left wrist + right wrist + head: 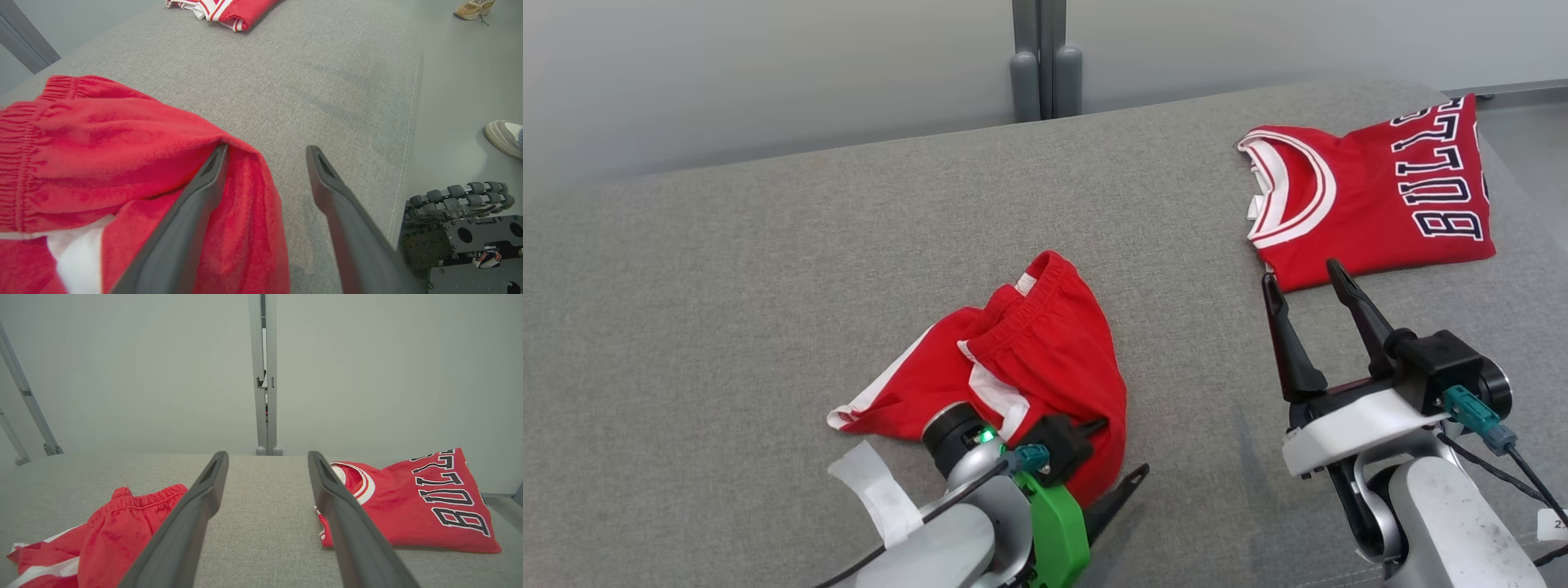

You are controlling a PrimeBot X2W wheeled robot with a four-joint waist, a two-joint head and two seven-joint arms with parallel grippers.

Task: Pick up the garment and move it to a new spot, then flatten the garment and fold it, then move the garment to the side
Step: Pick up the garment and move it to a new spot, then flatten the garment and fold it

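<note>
Against one finger (192, 212) of my left gripper (267, 149), jaws spread wide and empty, lie the crumpled red shorts (102, 143); my right gripper (1300, 273) gapes too, the folded jersey (1372, 196) just beyond its tips.

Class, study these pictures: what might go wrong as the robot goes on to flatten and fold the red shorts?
1. The open left gripper has one finger against the shorts; withdrawing may snag and drag them.
2. The shorts lie bunched; a pinch may catch several layers.
3. The right gripper has its tips near the jersey and may nudge it.
</note>
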